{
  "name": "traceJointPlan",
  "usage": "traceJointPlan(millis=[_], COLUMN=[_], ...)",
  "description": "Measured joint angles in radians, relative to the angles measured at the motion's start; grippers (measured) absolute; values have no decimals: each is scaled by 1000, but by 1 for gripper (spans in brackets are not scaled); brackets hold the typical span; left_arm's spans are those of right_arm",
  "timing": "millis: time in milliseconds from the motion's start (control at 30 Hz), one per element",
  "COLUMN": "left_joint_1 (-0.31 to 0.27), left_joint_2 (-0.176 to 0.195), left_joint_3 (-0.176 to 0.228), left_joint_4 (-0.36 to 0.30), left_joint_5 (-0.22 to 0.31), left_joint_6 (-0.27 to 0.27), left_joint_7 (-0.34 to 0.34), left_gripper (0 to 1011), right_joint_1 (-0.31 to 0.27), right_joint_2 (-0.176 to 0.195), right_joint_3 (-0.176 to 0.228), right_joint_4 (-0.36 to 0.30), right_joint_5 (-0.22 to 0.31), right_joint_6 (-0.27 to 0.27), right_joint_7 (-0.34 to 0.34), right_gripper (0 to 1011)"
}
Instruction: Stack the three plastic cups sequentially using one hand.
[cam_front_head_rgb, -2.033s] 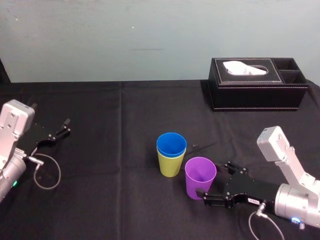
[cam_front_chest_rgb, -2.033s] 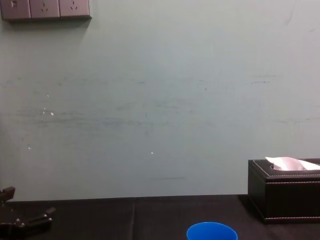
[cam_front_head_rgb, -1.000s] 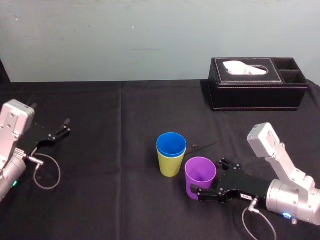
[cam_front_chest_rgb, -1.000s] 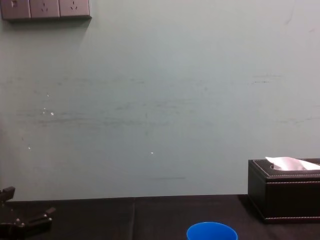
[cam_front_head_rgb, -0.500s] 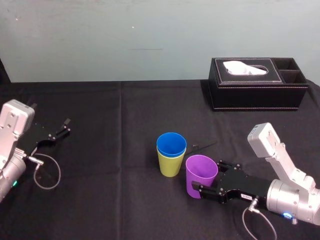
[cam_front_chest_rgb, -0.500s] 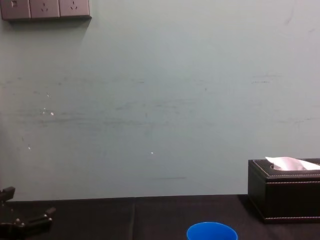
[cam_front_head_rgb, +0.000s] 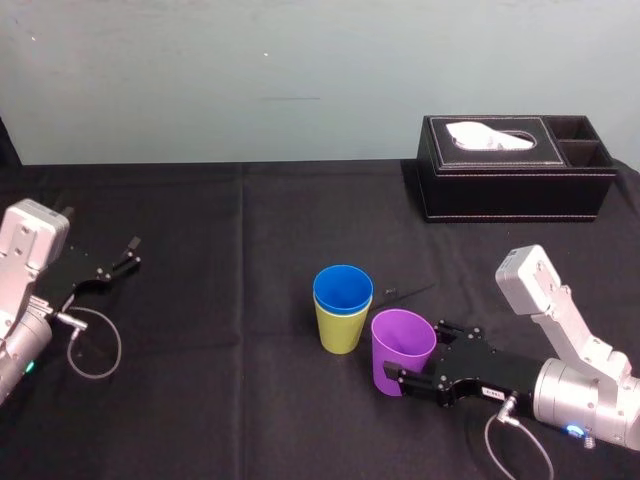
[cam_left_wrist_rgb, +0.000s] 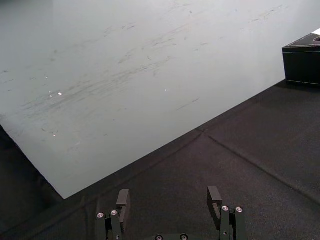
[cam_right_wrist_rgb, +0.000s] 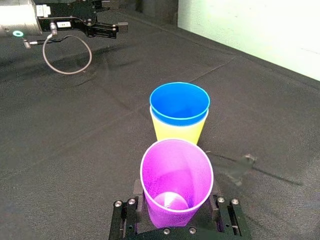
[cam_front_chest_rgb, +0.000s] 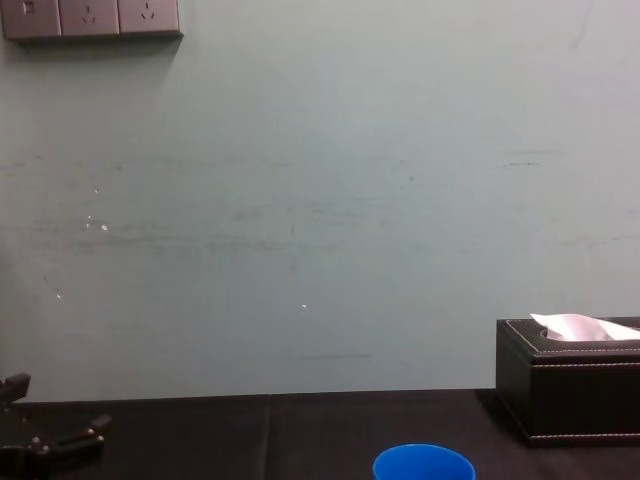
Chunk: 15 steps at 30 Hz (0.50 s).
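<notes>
A bright blue cup (cam_front_head_rgb: 343, 290) sits nested in a yellow-green cup (cam_front_head_rgb: 339, 332) at the middle of the black table. Just to their right stands the purple cup (cam_front_head_rgb: 403, 350), upright and mouth up. My right gripper (cam_front_head_rgb: 414, 354) reaches in low from the right and is shut on the purple cup's lower wall, one finger on each side. The right wrist view shows the purple cup (cam_right_wrist_rgb: 176, 180) between my right gripper's (cam_right_wrist_rgb: 176, 202) fingers, with the blue cup (cam_right_wrist_rgb: 179, 102) and the yellow-green cup (cam_right_wrist_rgb: 177, 134) behind it. My left gripper (cam_front_head_rgb: 118, 262) rests open at the far left, holding nothing.
A black tissue box (cam_front_head_rgb: 515, 168) with a white tissue stands at the back right of the table, near the pale wall. A thin cable loop (cam_front_head_rgb: 95, 345) lies by my left arm. A small dark scrap (cam_front_head_rgb: 390, 292) lies right of the stacked cups.
My right gripper slid in around the purple cup and closed on it, nudging the cup slightly. The blue and yellow-green cups and my left arm stayed still.
</notes>
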Motion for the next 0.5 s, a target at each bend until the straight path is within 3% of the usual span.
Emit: traceJointPlan(millis=[267, 500], left_joint_1=[0, 0], left_joint_2=[0, 0], left_joint_3=[0, 0], left_joint_4=[0, 0], left_joint_5=[0, 0], left_joint_6=[0, 0], left_joint_7=[0, 0], left_gripper=[1010, 1010], right_joint_1=[-1, -33], right_joint_2=[1, 33], right_joint_3=[1, 32], right_joint_4=[-2, -64], right_joint_5=[0, 16], right_joint_6=[0, 1], right_joint_7=[0, -4], right_gripper=[726, 726])
